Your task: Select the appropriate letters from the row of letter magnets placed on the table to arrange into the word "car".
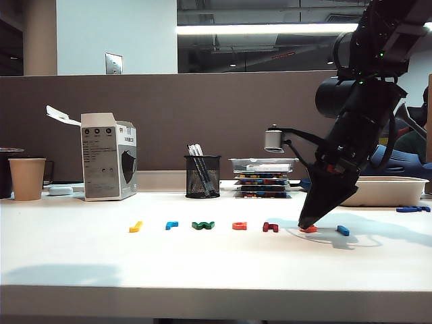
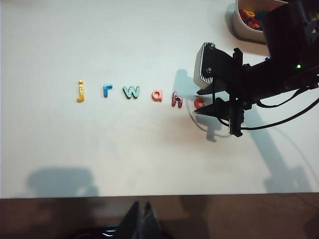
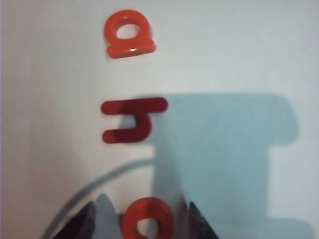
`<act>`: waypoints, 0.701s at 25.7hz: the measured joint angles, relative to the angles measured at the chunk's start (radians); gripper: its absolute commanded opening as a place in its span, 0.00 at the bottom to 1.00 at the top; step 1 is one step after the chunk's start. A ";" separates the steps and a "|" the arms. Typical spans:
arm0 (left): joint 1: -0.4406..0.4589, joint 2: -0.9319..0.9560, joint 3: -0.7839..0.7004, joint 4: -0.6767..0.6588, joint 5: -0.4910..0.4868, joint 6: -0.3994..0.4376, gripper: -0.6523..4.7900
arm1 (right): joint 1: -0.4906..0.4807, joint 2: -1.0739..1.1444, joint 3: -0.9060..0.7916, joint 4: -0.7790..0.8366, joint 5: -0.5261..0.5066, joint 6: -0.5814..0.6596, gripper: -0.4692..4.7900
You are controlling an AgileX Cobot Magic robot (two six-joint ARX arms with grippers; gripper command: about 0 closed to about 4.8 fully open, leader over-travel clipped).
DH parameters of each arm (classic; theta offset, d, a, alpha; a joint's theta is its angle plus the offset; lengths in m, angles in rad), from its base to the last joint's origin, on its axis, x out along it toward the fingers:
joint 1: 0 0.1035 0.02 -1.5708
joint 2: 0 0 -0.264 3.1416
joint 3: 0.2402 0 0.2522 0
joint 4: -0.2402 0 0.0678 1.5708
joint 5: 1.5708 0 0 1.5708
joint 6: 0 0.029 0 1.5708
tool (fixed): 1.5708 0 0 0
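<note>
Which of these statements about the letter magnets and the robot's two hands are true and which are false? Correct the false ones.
1. The right hand is open astride the orange-red c. True.
2. The c has been lifted off the table. False: it lies on it.
3. The blue r lies between the yellow j and green w. True.
4. The left hand holds the orange-red a. False: it is far from the row.
</note>
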 measured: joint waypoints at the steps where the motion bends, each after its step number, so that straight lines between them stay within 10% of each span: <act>1: 0.000 0.000 0.000 0.000 0.000 0.000 0.11 | 0.000 0.003 0.001 0.002 0.000 0.000 0.53; 18: 0.000 0.000 0.000 0.000 0.000 0.000 0.11 | -0.040 0.023 0.021 -0.045 -0.015 0.000 0.49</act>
